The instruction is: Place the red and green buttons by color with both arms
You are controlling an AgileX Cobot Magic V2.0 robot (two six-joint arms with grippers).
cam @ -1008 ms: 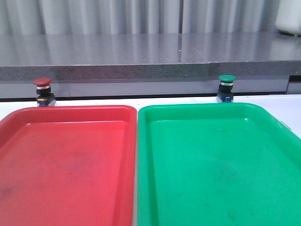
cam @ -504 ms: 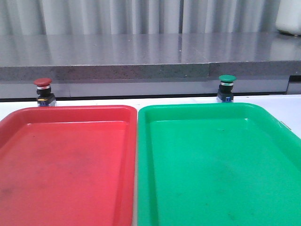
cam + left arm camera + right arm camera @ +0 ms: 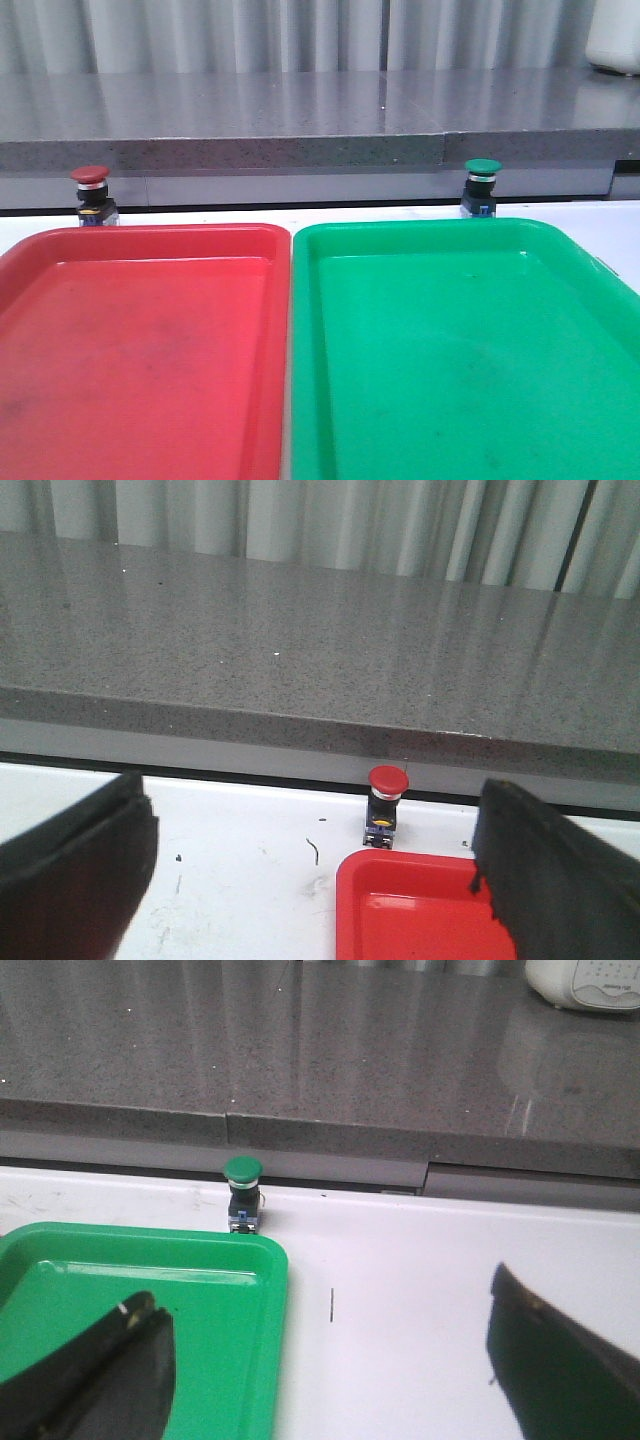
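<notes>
Dark red cap on silver collar, black body, blue base: red button (image 3: pixel 90 197) found upright on white table (image 3: pixel 250 840), just beyond far left corner of red tray (image 3: pixel 140 340), outside it. Green button (image 3: pixel 482 187) likewise upright, just beyond far edge of green tray (image 3: pixel 460 340), toward its right end, outside it. Both trays noted without contents. Left gripper (image 3: pixel 310 880) observed spread wide, nothing held, red button ahead between the fingers, well apart. Right gripper (image 3: pixel 330 1380) also spread wide and empty, green button ahead, somewhat off toward one finger. Judged: no pick begun. Recommended: centre each gripper on its button, close on black body below cap, lift straight, release into matching tray.
</notes>
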